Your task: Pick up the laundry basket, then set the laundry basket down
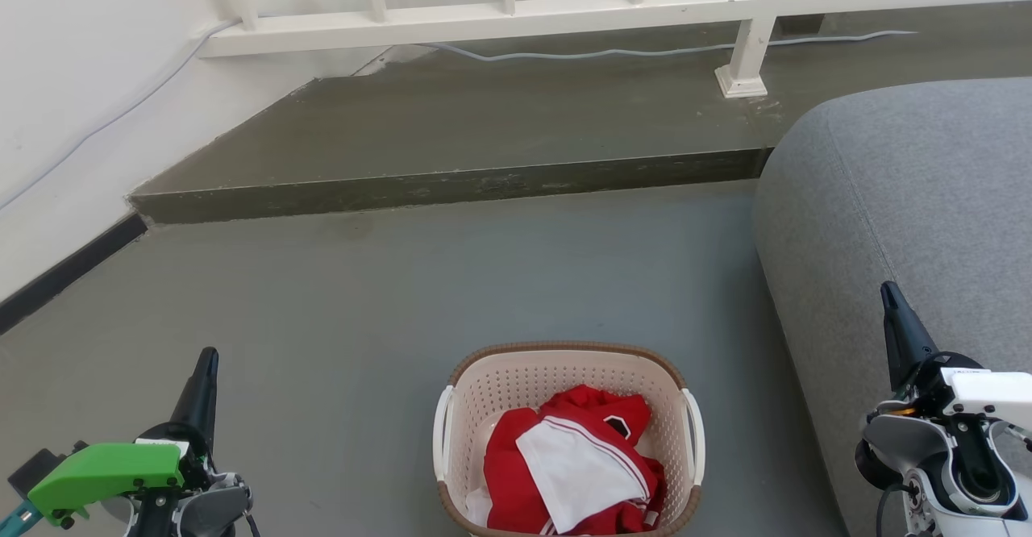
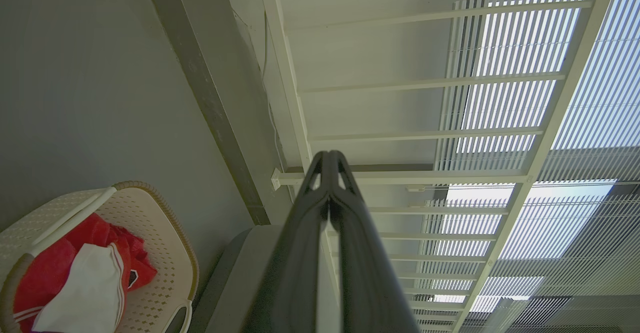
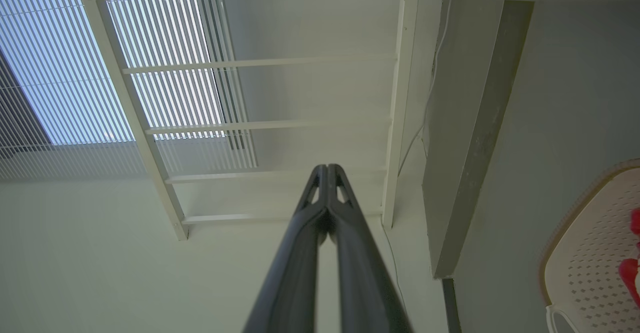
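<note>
The laundry basket (image 1: 493, 392) is cream perforated plastic with a brown rim and two white side handles. It stands on the grey floor at the bottom centre of the head view and holds red and white clothes (image 1: 576, 464). My left gripper (image 1: 206, 357) is shut, well to the basket's left, holding nothing. My right gripper (image 1: 888, 290) is shut too, off to the basket's right, in front of the sofa. The basket (image 2: 165, 243) lies at the lower left of the left wrist view beside the touching fingers of the left gripper (image 2: 329, 155). In the right wrist view the basket (image 3: 590, 253) sits at the right edge, apart from the right gripper (image 3: 326, 168).
A grey sofa (image 1: 911, 222) fills the right side, close to the basket. A raised concrete step (image 1: 451, 186) crosses the floor ahead, with a white railing (image 1: 516, 13) and a loose cable (image 1: 613, 53) behind it. A white wall (image 1: 72, 101) closes the left.
</note>
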